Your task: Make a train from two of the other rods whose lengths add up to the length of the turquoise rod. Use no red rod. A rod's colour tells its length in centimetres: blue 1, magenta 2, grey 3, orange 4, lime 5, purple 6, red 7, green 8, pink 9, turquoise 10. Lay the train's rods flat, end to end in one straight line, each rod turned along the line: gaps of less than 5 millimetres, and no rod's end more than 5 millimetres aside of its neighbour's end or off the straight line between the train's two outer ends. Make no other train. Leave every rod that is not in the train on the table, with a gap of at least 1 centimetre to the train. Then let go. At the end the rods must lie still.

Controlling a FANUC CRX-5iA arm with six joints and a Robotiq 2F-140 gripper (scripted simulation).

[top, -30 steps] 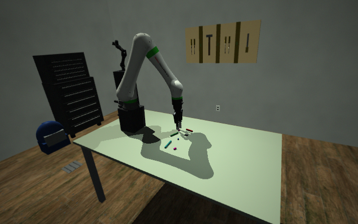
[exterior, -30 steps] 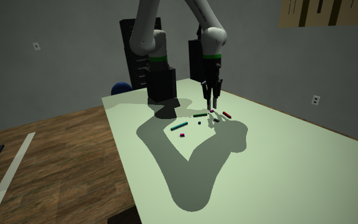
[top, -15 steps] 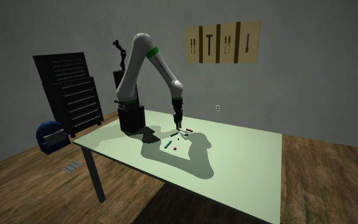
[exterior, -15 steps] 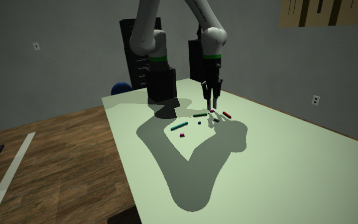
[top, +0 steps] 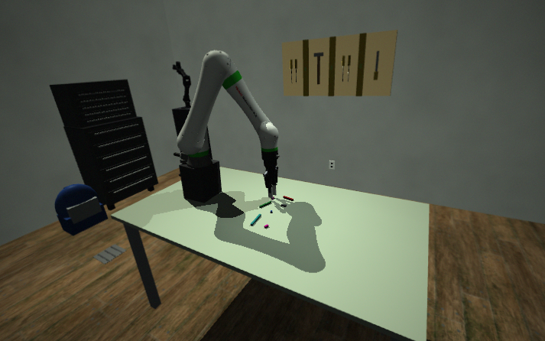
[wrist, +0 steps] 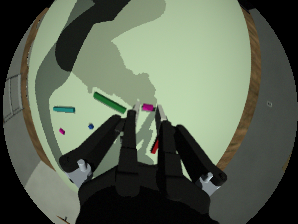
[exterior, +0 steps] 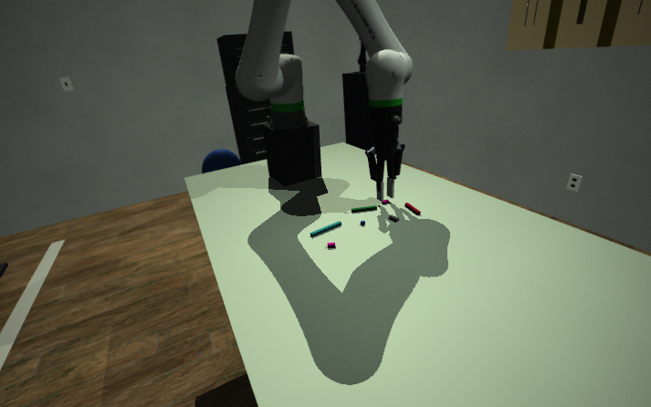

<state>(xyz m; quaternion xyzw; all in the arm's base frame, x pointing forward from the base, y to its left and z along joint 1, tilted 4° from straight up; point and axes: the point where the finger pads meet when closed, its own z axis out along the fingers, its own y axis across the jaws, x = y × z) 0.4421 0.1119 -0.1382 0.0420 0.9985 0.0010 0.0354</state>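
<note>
The turquoise rod [top: 256,219] [exterior: 325,228] [wrist: 64,108] lies flat on the pale green table [top: 371,254] [exterior: 519,303]. The green rod [top: 264,204] [exterior: 363,208] [wrist: 108,103] lies beyond it. One short magenta rod [exterior: 384,202] [wrist: 148,107] lies just off the green rod's right end. My gripper [top: 271,193] [exterior: 385,193] [wrist: 145,112] points straight down right above this magenta rod, fingers a narrow gap apart with nothing between them. A second magenta rod [top: 266,225] [exterior: 330,245] [wrist: 63,131] lies near the turquoise rod.
A small blue rod [top: 270,211] [exterior: 362,223] [wrist: 91,125], a dark grey rod [top: 283,205] [exterior: 393,218] and a red rod [top: 288,198] [exterior: 412,208] [wrist: 154,145] lie close by. The arm's black base [top: 200,180] stands at the table's back left.
</note>
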